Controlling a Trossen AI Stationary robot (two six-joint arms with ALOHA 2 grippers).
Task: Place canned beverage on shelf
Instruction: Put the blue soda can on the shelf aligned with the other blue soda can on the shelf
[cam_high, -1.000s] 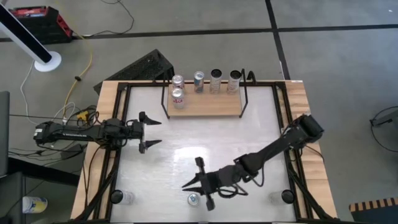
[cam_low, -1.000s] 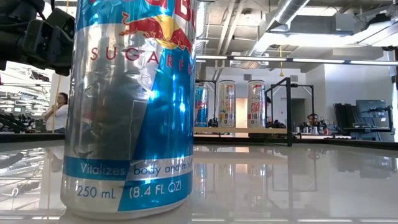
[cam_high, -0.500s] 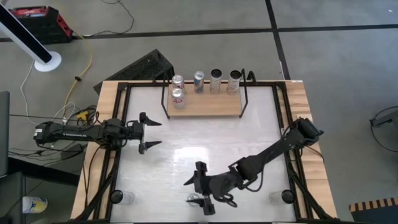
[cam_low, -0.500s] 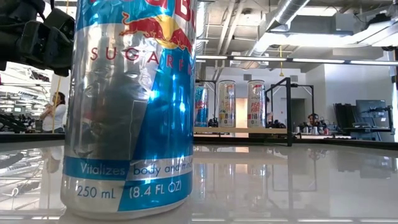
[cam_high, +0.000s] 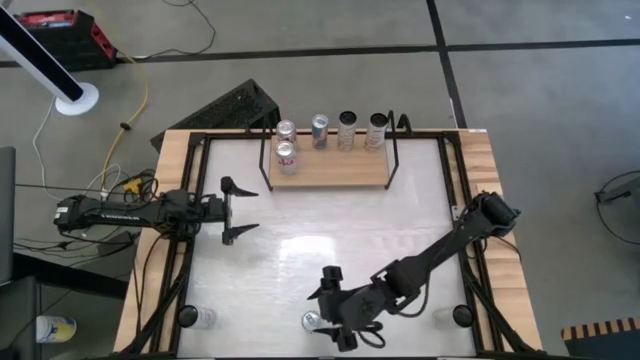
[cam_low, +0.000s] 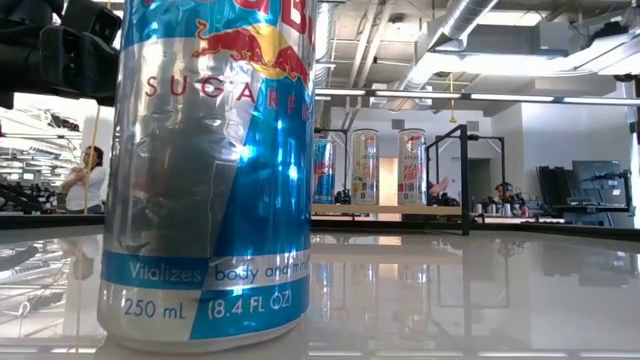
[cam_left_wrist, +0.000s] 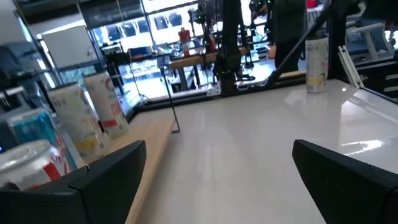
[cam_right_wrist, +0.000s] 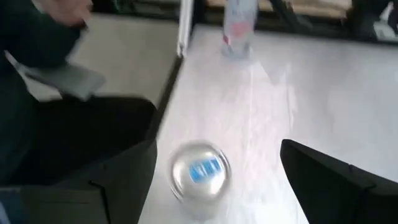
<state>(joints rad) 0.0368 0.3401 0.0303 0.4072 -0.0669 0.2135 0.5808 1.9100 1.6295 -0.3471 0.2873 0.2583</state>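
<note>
A blue and silver canned beverage (cam_low: 210, 170) stands upright on the white table close to its near edge, seen from above as a round top (cam_high: 312, 320) (cam_right_wrist: 200, 176). My right gripper (cam_high: 328, 312) (cam_right_wrist: 217, 146) hangs over it, open, one finger on either side of the can top and apart from it. The shelf (cam_high: 325, 170), a light-wood board in a black wire frame, stands at the table's far side with several cans (cam_high: 320, 130) upright on it. My left gripper (cam_high: 240, 210) waits open at the table's left side.
Cans stand at the near corners (cam_high: 203, 318) (cam_high: 443, 318), each with a black round top. A black crate (cam_high: 240, 105) lies on the floor beyond the far left corner. A wide stretch of bare white table (cam_high: 330, 225) lies between the can and the shelf.
My right gripper has moved toward the table's near edge and come over the can near that edge, turning as it went. The can has stayed where it was.
</note>
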